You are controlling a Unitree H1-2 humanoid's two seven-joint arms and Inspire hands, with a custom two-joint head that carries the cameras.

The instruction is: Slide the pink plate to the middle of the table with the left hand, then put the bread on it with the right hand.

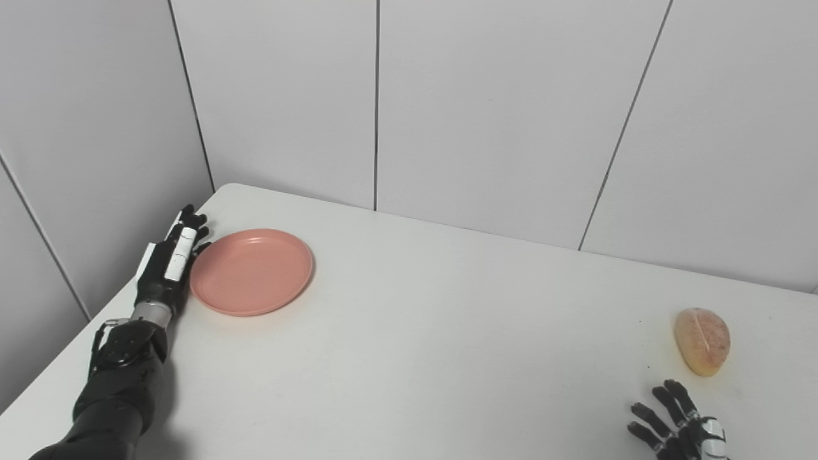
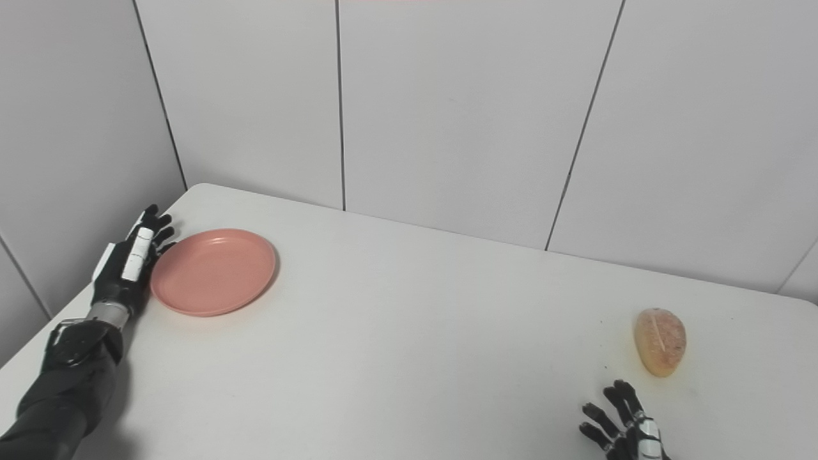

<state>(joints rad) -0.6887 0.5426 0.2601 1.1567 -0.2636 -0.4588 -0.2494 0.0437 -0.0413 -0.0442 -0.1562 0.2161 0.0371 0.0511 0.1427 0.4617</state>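
A round pink plate [image 1: 251, 271] lies flat near the table's far left corner. My left hand [image 1: 170, 263] rests on edge against the plate's left rim, fingers stretched out and holding nothing. An oval golden bread roll [image 1: 702, 340] sits on the table at the right. My right hand [image 1: 677, 425] shows at the bottom right, just short of the bread, with its fingers spread and empty; its palm is cut off by the picture's edge.
The white table [image 1: 434, 332] runs from the left corner to the right edge. Grey panelled walls [image 1: 486, 115] stand close behind it and along its left side.
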